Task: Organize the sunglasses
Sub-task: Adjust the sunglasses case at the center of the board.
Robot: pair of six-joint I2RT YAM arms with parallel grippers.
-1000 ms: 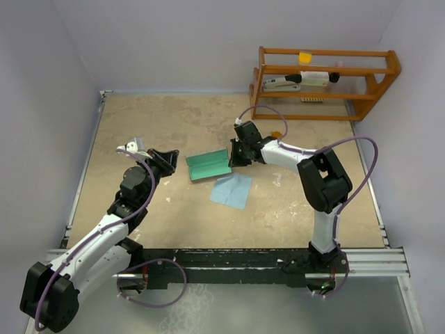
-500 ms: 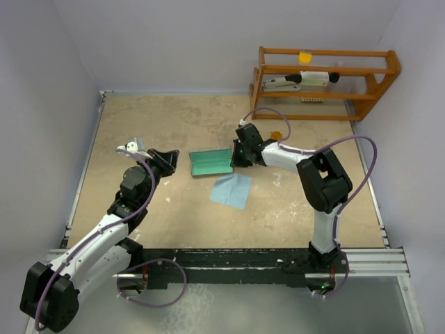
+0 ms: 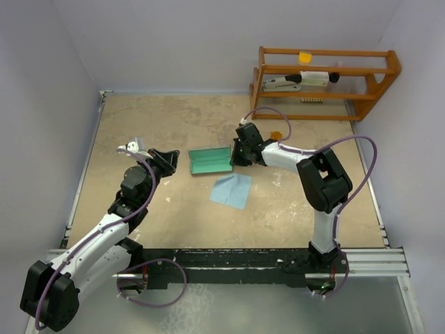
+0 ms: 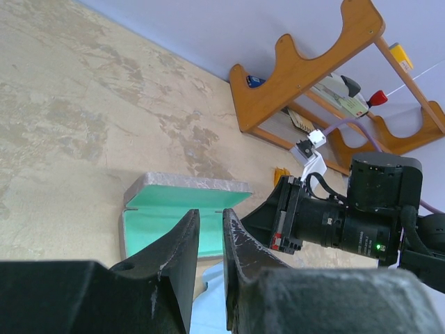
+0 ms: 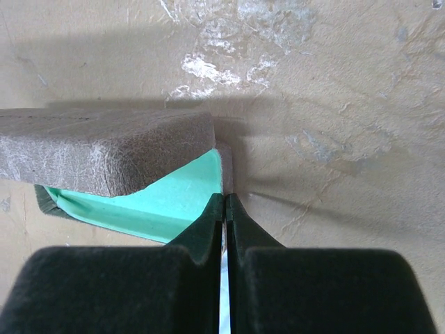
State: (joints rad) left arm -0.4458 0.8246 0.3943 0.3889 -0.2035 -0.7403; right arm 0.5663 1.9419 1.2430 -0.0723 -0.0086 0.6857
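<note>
The grey case [image 3: 211, 162] lies open mid-table, its green lining up; it also shows in the left wrist view [image 4: 182, 209] and the right wrist view [image 5: 104, 149]. My right gripper [image 3: 238, 154] is at the case's right end, its jaws shut [image 5: 224, 197] on the end wall's rim. The orange sunglasses [image 3: 277, 135] lie on the table behind my right arm, small and partly hidden [image 4: 280, 174]. The light blue cloth [image 3: 231, 190] lies just in front of the case. My left gripper [image 3: 167, 161] hovers left of the case, jaws nearly closed and empty [image 4: 208, 214].
A wooden rack [image 3: 323, 73] with a stapler and small items stands at the back right, also in the left wrist view [image 4: 306, 69]. Grey walls enclose the table on the left, the back and the right. A black rail runs along the near edge.
The case has turned from tilted to nearly level and shifted slightly back with my right gripper at its end. The left arm has barely moved.
</note>
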